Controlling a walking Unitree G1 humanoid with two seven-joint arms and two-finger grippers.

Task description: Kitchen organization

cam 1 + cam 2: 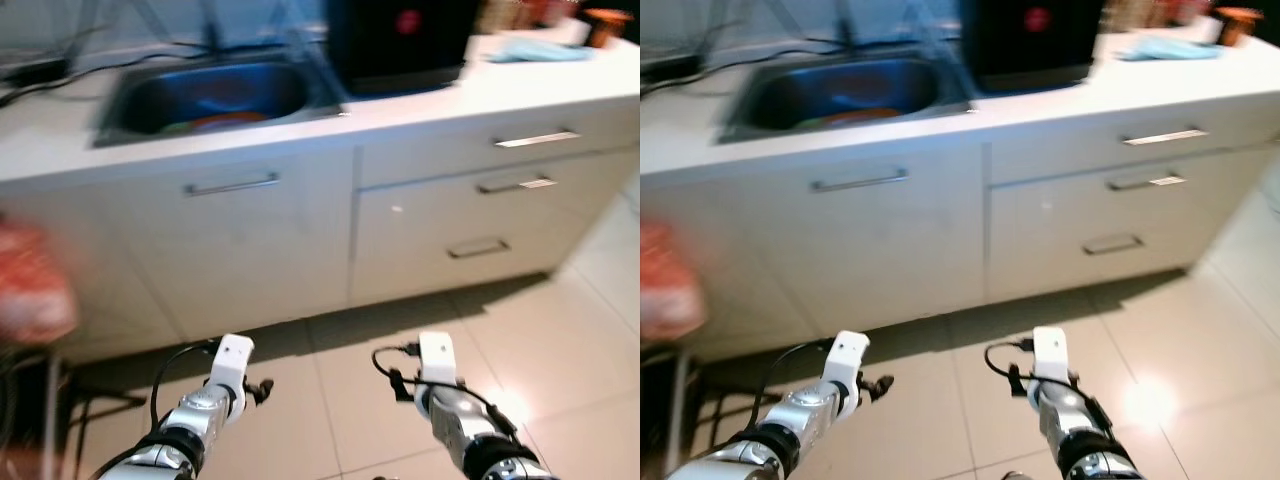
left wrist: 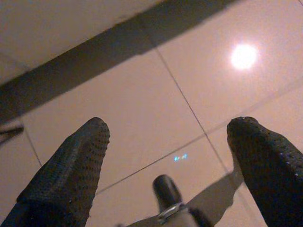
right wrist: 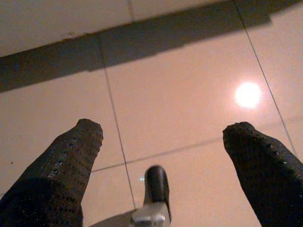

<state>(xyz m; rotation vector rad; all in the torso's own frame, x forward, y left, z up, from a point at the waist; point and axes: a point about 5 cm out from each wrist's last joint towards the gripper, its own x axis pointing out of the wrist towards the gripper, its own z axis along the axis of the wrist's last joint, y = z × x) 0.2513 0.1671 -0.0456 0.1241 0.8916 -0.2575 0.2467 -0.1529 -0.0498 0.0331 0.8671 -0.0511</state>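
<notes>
White counter ahead, view blurry. Going left to right: sink holding something orange and green, dark appliance, blue cloth lying loose. I keep left gripper and right gripper low over floor tiles, fingers apart, empty. Progress unclear; cloth and sink items may need sorting.

Blurry head stereo looking down at sink counter, wrist cameras facing floor tiles closely
</notes>
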